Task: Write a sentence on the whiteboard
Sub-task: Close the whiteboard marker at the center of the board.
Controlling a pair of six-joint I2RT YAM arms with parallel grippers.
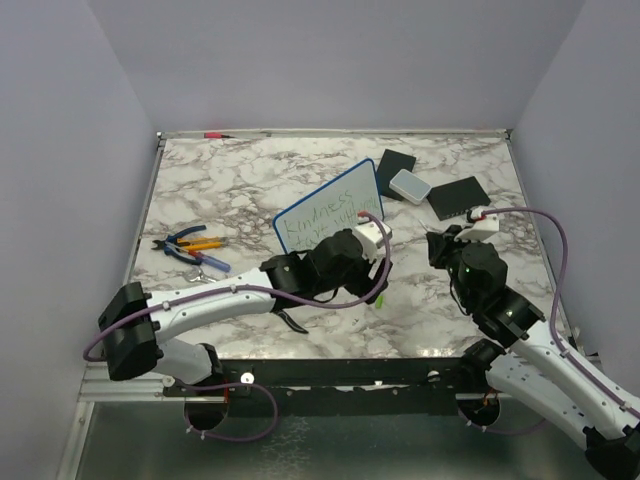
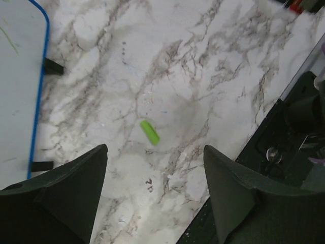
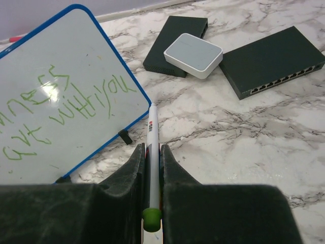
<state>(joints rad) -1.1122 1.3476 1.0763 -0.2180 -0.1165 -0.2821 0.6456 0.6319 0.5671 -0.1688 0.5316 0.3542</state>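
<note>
Marble table [image 1: 230, 190] | left claw [image 2: 155, 148] wide above green cap [image 2: 150, 131] | right claw [image 3: 151, 148] pinching pen [image 3: 153, 124], wrist-view only

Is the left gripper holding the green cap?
No, the left gripper is open and the green cap lies on the marble tabletop, untouched.

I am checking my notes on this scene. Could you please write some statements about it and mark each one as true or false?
1. The right gripper is shut on the marker. True.
2. The left gripper holds the green cap. False: its fingers stand open, and the cap lies on the table.
3. The whiteboard is blank. False: the sentence is written on it in green.
4. The white box rests partly on a black box. True.
5. The pliers lie on the whiteboard. False: they lie on the table, apart from it.
</note>
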